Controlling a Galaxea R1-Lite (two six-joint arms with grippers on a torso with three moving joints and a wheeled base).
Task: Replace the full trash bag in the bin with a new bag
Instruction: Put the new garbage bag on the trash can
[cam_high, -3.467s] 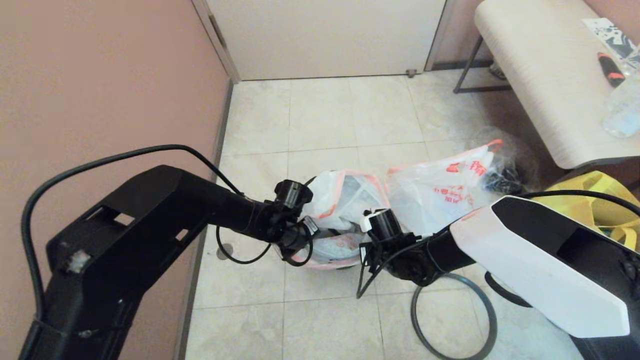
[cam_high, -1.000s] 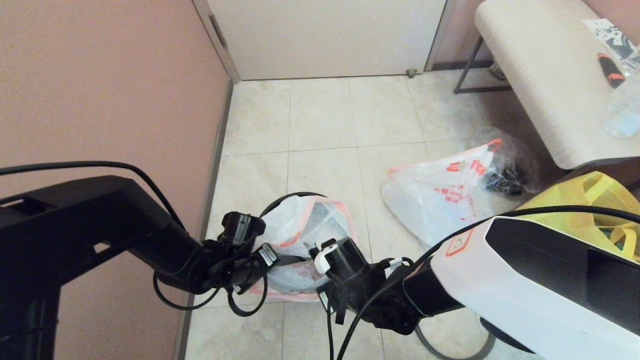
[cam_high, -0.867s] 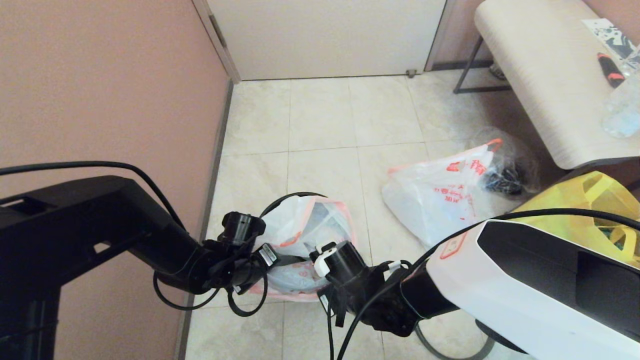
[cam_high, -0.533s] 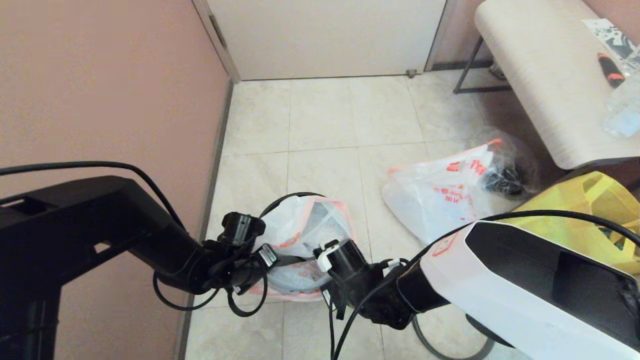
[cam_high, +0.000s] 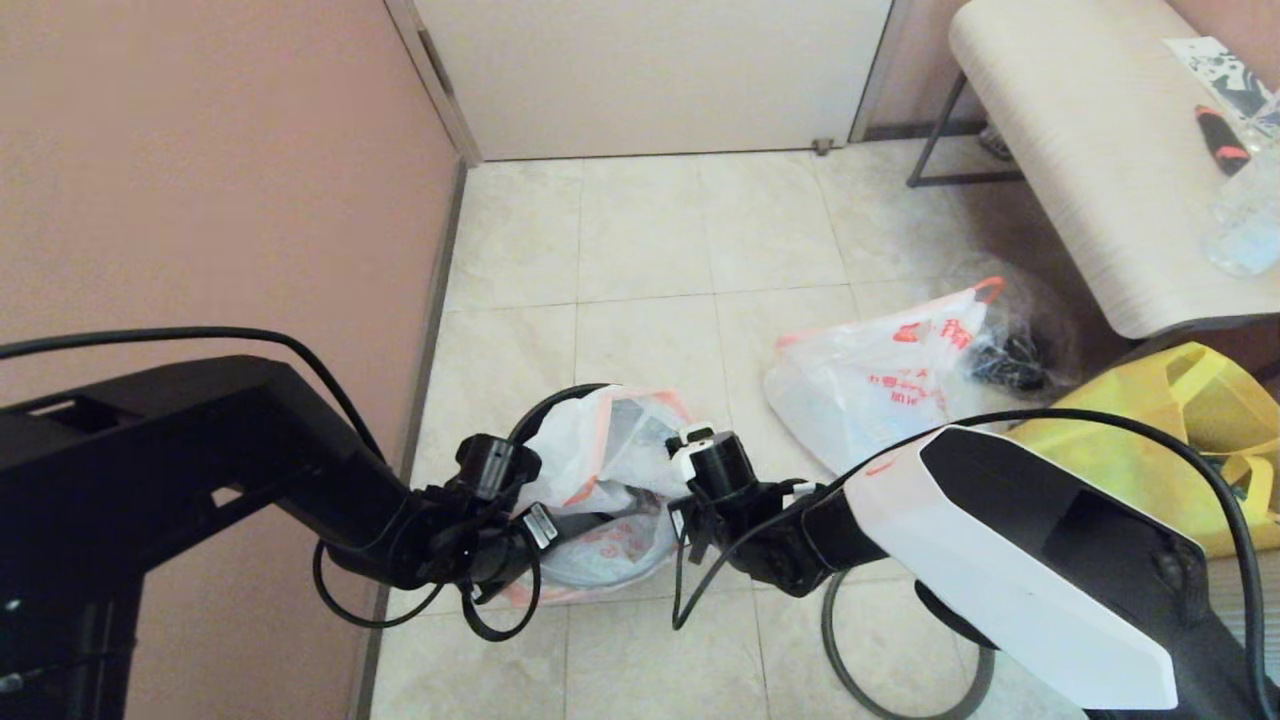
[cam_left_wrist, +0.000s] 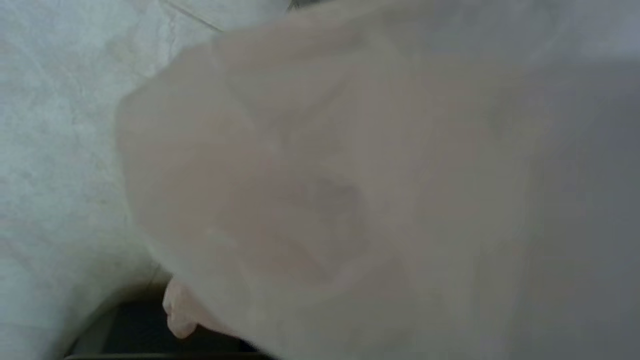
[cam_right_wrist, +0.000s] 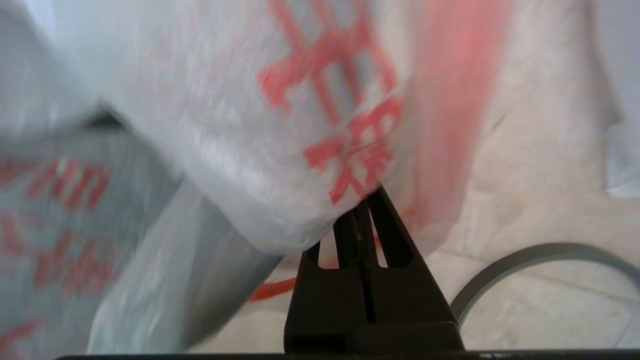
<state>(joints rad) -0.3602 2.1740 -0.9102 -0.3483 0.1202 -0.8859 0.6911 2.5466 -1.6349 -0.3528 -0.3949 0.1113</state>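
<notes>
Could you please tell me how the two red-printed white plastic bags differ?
The thin white plastic new bag stands open over the dark round bin, pinched by the right gripper; the lumpy white full trash bag lies on the floor, untouched. Both carry red print.

- My left arm (cam_high: 250, 470) reached in low from the left.
- My right gripper (cam_right_wrist: 367, 210) was pinched tight; that arm (cam_high: 1000, 540) crossed from the right.

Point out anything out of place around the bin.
The grey hoop lies on the floor beside the bin, partly under the right arm, not seated on it. The new bag sits bunched and lopsided in the bin, one edge pinched in the right gripper, the left gripper at its other side.
</notes>
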